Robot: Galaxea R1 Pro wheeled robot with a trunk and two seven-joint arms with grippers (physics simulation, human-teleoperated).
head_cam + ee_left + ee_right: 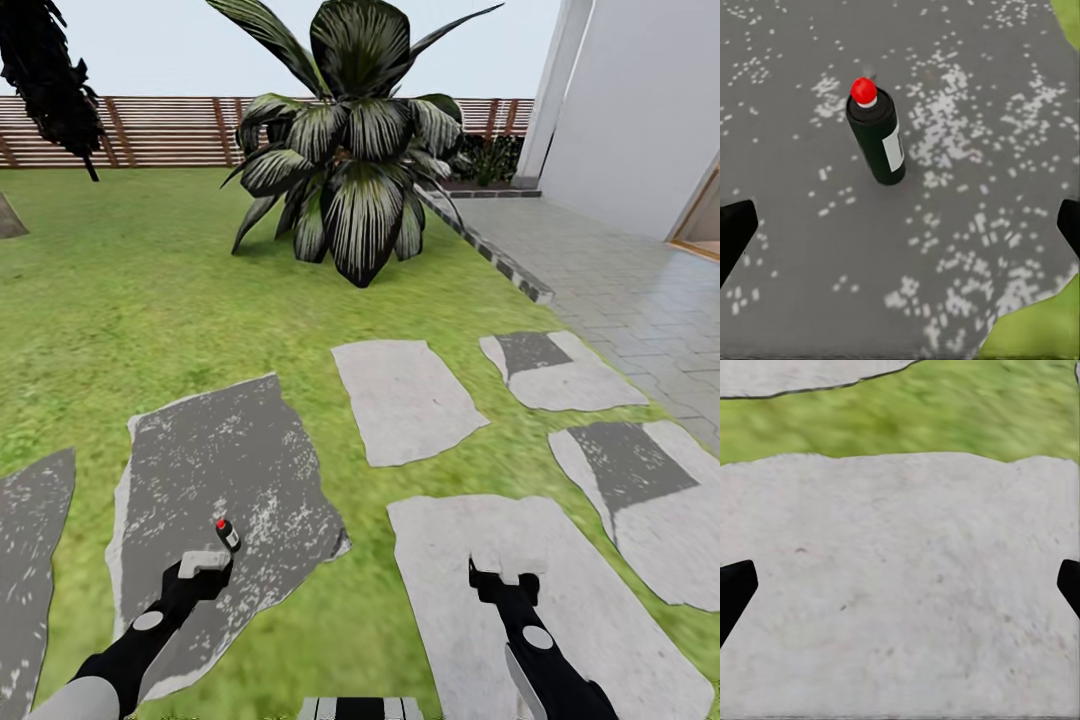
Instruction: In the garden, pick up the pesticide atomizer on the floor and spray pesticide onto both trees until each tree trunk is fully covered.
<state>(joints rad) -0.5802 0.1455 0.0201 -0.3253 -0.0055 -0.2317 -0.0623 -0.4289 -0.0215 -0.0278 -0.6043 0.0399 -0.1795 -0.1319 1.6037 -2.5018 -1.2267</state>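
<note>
The pesticide atomizer (228, 534) is a small dark bottle with a red cap and a pale label. It stands upright on a dark grey stepping stone (230, 470) speckled with white. My left gripper (208, 563) hovers just short of it, open, and the bottle (876, 139) stands ahead of the spread fingertips (735, 232) without touching them. Over a pale stone slab (540, 590), my right gripper (500, 580) is open with nothing in it. That slab (900, 585) lies under its spread fingers. A dark tree with a thin trunk is in view at far left.
Green lawn (130, 290) spreads ahead with several grey stepping stones. A short broad-leaved palm (355, 150) stands mid-lawn. A slatted wooden fence (170, 130) closes the back, with dark foliage (45, 80) at far left. A paved path (620, 290) and white wall (640, 100) lie to the right.
</note>
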